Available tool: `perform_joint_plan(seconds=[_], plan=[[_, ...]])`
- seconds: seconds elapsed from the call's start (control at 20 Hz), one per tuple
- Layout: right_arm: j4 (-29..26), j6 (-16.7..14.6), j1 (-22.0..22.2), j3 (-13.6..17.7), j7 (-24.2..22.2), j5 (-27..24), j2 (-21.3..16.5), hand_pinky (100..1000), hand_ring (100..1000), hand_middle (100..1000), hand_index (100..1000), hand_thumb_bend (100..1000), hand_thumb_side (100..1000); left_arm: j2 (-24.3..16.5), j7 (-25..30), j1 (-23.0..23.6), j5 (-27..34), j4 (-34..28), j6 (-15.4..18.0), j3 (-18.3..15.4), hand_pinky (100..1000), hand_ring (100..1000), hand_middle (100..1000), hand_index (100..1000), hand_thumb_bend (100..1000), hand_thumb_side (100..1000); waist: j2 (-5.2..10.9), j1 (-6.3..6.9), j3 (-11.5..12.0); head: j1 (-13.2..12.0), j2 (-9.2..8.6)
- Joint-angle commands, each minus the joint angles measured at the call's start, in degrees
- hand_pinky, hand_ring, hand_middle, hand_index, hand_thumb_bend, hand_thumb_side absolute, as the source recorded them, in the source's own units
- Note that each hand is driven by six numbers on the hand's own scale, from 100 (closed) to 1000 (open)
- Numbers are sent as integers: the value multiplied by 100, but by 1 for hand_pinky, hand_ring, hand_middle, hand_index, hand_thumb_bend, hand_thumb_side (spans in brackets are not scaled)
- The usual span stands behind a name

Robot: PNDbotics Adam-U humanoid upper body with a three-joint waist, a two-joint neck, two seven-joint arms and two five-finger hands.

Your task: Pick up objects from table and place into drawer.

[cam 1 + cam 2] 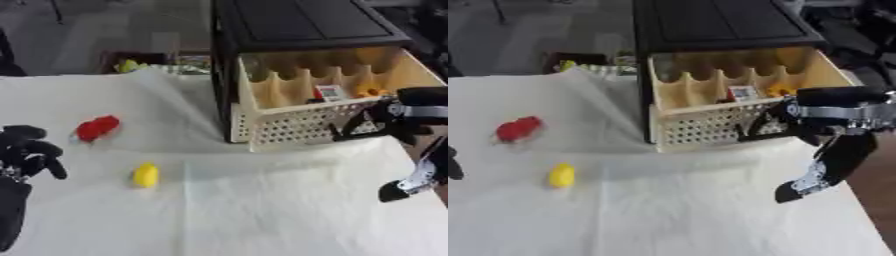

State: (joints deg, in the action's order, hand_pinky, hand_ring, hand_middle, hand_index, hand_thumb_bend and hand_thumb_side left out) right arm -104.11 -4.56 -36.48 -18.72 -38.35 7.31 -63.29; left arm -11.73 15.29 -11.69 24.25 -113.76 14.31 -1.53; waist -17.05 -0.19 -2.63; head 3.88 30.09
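- A black cabinet (297,25) stands at the far side of a table covered in white cloth (262,210); every place below is given relative to this cabinet.
- A cream-coloured drawer with a perforated front panel (302,127) is pulled out of the cabinet's lower part, towards the robot, and its front edge overhangs the cloth.
- Inside the drawer, near its right end, lie a small white and red box-like item (329,92) and, just beside it on the right, a small orange item (371,91); what they are cannot be made out.
- A red, rounded soft-looking object (96,128) lies on the cloth well to the left of the cabinet, level with the drawer front.
- A small yellow oval object (145,175) lies on the cloth nearer the robot than the red one, left of the drawer and well apart from it.
- The robot's right hand (820,172), black with silver parts, hangs at the drawer's front right corner; its fingers are bent and hooked over the top edge of the drawer's front panel, and its thumb points down towards the cloth.
- The robot's left hand (26,150) shows at the left edge of the left eye view, far from the cabinet; its black fingers are curled and empty.
- Behind the cloth, left of the cabinet, dark containers (131,62) hold something yellow-green.
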Motion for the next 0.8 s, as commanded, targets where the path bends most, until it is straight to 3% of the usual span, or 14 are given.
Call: perform_joint_plan(seconds=[0.05,0.4,0.8], plan=[[-160,-29,-33,109,31,-105,-159,100,272,100,861,675,523,-36,0,-64,-8,-83,-21,8,440,605,651,676,146,884,84,-26,4,-14,-56],[-219,-27,8,118,-15,-143,-170,110,283,100,884,618,469,-33,10,-55,-25,-83,-23,9,439,605,651,674,145,885,77,-25,9,-11,-57],[-498,-67,141,321,178,-276,-307,112,290,100,881,645,494,-47,12,-43,-41,-83,-13,0,439,606,651,673,145,885,77,-34,-28,-47,-53]])
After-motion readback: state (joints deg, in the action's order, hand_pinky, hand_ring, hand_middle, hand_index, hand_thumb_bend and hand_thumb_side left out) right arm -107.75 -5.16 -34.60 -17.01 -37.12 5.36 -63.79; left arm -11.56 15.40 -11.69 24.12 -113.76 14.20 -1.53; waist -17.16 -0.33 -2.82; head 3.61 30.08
